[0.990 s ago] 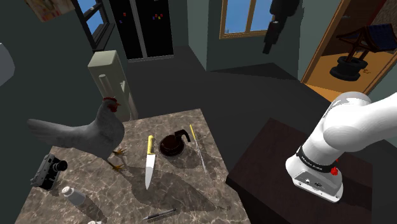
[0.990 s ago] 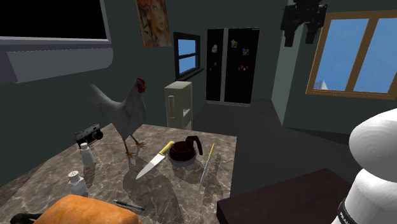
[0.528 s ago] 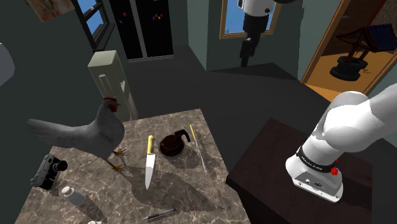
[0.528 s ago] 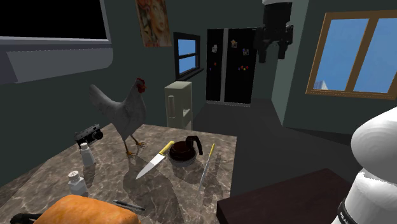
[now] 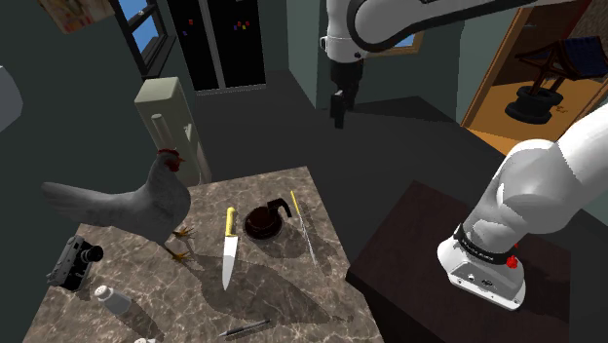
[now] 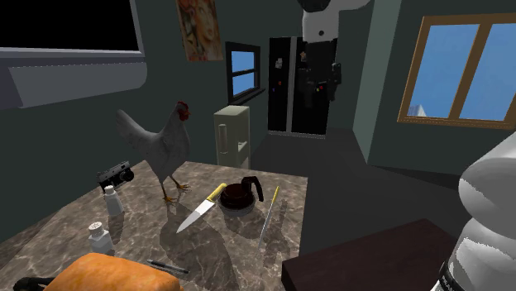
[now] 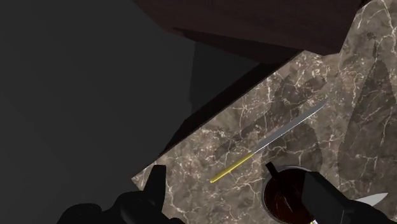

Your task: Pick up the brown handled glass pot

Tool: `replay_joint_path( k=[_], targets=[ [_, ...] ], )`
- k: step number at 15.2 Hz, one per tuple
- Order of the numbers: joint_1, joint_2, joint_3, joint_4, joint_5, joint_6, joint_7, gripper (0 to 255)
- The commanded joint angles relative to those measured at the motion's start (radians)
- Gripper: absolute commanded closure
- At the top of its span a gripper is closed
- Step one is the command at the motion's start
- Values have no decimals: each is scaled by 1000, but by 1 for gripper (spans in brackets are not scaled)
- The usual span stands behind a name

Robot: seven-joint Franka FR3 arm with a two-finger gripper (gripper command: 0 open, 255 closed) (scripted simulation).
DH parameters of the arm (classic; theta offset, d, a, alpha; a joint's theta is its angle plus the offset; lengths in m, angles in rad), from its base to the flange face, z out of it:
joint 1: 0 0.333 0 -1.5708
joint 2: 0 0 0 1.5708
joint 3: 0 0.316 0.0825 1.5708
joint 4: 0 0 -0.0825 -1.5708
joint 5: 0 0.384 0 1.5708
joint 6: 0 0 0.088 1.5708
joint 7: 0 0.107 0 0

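no grasp is recorded yet: the claw [image 5: 338, 107] is held high, spread and empty, well apart from the glass pot [image 5: 265, 220], which is seated untouched on the tabletop [image 5: 283, 283] near its stand-side edge, beside a yellow-handled knife [image 5: 228, 248]; descent, closing and lift are judged outstanding.

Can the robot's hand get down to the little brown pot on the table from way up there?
Probably yes. The gripper hangs high above the table, fingers open, with only air between it and the pot. The knife and the thin yellow-handled tool lie beside the pot, not over it.
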Motion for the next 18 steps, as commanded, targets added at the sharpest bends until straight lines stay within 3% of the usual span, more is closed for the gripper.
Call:
replay_joint_path(
  k=[1, 10, 18],
  targets=[
    [10, 60, 19, 13, -2, 32, 14, 0],
    [54, 381, 88, 157, -50, 130, 79, 0],
    [117, 681, 118, 353, -120, 158, 133, 0]
  ],
)
